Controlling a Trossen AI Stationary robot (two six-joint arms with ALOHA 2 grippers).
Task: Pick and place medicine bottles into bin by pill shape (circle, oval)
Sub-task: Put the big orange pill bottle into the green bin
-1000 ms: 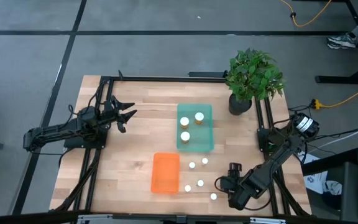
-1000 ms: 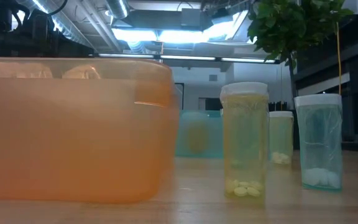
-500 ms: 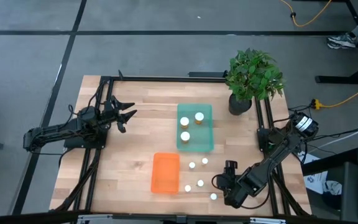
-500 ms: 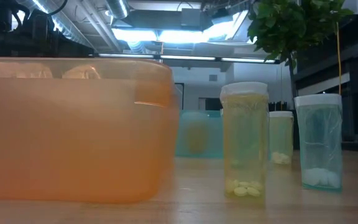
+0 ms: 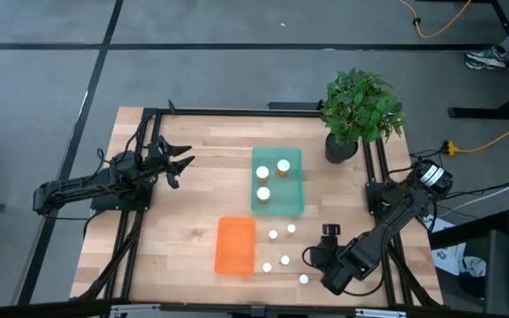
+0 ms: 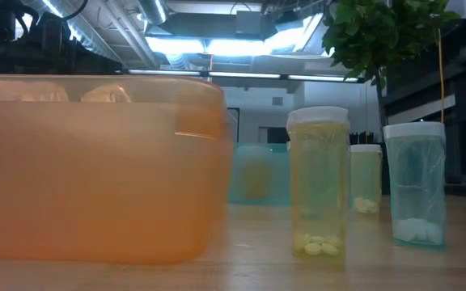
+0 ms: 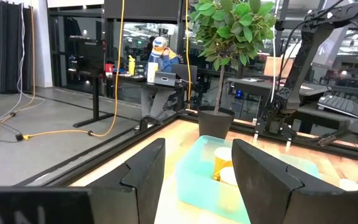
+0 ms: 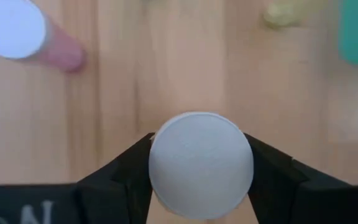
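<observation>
My right gripper (image 8: 199, 168) clasps a white-capped medicine bottle (image 8: 201, 165) over the table's near right, beside four bottles (image 5: 283, 247) standing by the orange bin (image 5: 235, 246). My left gripper (image 5: 182, 164) waits unclenched at far left; three bottles sit in the teal bin (image 5: 295, 201).

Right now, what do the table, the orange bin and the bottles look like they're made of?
Table: wood, probably sealed butcher block; pale grain in joined strips shows. Orange bin: translucent plastic, smooth; light passes through its walls. Bottles: clear tinted plastic, likely, with pills visible inside, under matte white caps that seem plastic.
</observation>
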